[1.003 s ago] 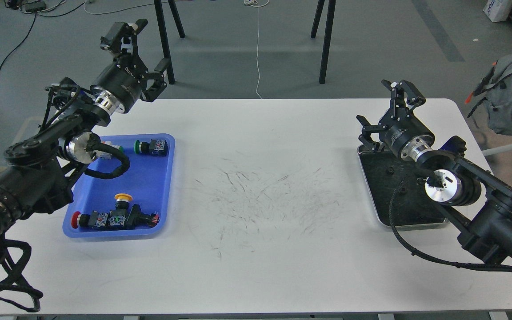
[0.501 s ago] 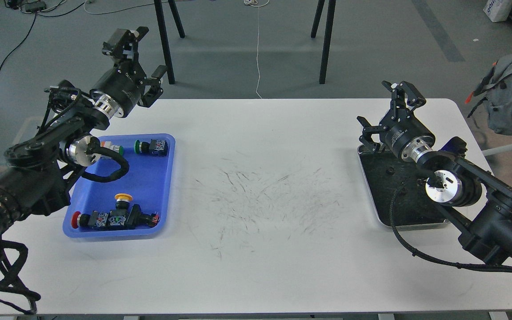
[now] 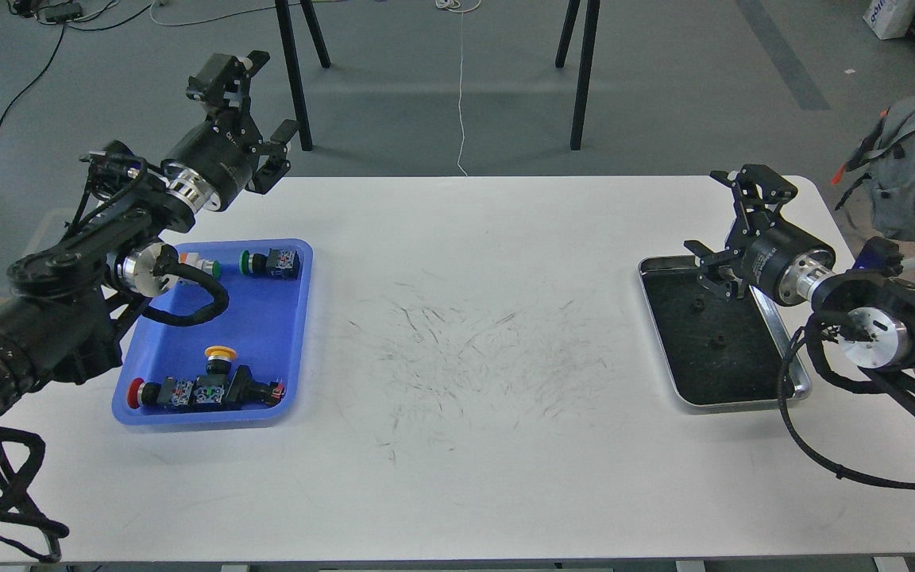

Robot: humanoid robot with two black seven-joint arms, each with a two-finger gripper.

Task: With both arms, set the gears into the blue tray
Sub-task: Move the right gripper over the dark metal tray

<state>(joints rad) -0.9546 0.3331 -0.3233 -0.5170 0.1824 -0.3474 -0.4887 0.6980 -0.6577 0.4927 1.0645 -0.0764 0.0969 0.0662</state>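
Nearest, at the front of the blue tray [image 3: 283, 334], lies a cluster of push-button switches [image 3: 203, 389] with red and yellow caps, packed along the near rim; two more switches [image 3: 271, 262] with green caps sit at the far end. That leaves the middle of the tray bare. The job's parts, these switches, are already in the blue tray, so by my judgement the task is about done.

Across the white table [image 3: 457, 477], well apart to the right, the silver metal tray [image 3: 799, 373] holds nothing on its dark bottom. Two small dark spots there read as marks [image 3: 716, 342], one near the middle and one farther back. They are part of the tray's bottom, so there is nothing to take.

Farther back, the right gripper [image 3: 731, 238] hovers above the far end of the metal tray, tilted over it, apparently withdrawing to the right. Its fingers [image 3: 759, 183] are spread apart and hold nothing.

Farthest, the left gripper [image 3: 255, 107] is raised beyond the far left corner of the table, clear of the blue tray, seemingly parked out of the way. Its fingers stand wide and empty.
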